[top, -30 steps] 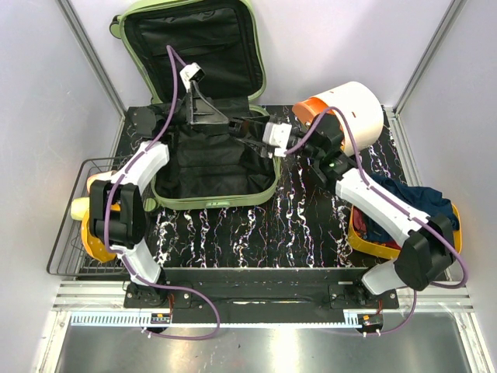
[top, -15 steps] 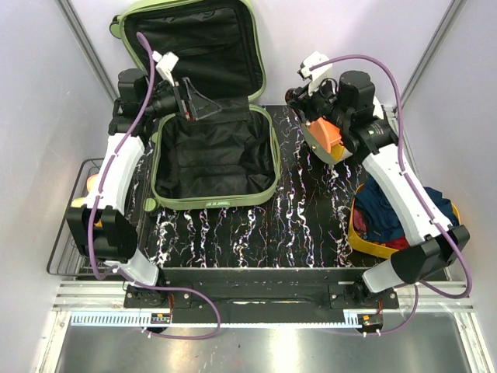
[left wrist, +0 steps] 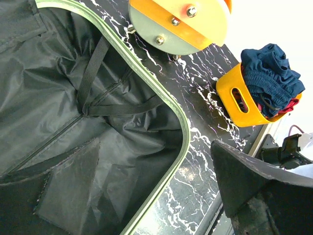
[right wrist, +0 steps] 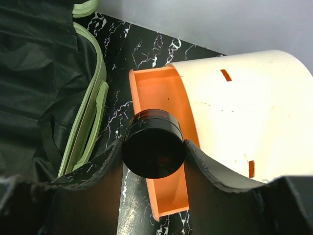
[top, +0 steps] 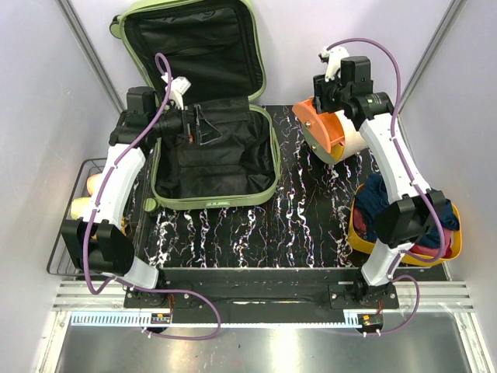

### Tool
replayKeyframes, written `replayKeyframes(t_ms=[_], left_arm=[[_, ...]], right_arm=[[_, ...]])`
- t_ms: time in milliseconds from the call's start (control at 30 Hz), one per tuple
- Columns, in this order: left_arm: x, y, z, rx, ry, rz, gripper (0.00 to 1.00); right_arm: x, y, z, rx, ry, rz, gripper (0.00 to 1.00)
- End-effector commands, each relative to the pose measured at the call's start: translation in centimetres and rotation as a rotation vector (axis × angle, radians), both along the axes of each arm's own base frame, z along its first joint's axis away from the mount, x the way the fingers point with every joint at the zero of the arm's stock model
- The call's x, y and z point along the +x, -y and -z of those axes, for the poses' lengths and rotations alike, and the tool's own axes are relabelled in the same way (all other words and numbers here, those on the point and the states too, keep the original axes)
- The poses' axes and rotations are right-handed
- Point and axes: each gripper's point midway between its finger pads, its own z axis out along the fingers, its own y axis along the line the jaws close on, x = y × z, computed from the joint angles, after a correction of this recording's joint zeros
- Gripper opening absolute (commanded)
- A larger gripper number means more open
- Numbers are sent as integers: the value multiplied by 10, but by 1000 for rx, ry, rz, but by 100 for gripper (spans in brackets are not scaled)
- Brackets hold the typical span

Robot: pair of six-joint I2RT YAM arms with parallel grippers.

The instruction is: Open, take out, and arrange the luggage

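The pale-green luggage (top: 213, 203) lies open at the back left, its lid leaning on the rear wall and its black lining bare. My left gripper (top: 208, 124) hovers over the back of the base shell, open and empty. In the left wrist view (left wrist: 156, 147) its fingers (left wrist: 254, 181) are spread wide above the lining and the green rim (left wrist: 181, 127). My right gripper (top: 320, 99) is shut on a dark round jar (right wrist: 153, 149), held over the orange shelf (right wrist: 161, 98) of a white drum-shaped container (top: 342, 138).
A yellow-orange tray (top: 365, 242) full of clothes sits at the right front, also seen in the left wrist view (left wrist: 244, 100). A wire basket (top: 66, 233) with yellow items stands off the table's left side. Walls close in at the back and sides.
My right gripper has moved from the middle of the luggage out to the right, to the orange-and-white container. My left gripper swung back and left, then returned over the base shell.
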Motion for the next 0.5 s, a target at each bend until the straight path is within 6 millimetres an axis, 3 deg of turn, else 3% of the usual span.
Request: replayKeyframes(t_ms=[0, 467], left_arm=[[-4, -5, -16, 26, 88, -14, 99], [-3, -5, -10, 23, 63, -23, 99]], right_arm=[[7, 6, -20, 51, 21, 60, 16], [30, 26, 6, 5, -17, 113, 17]])
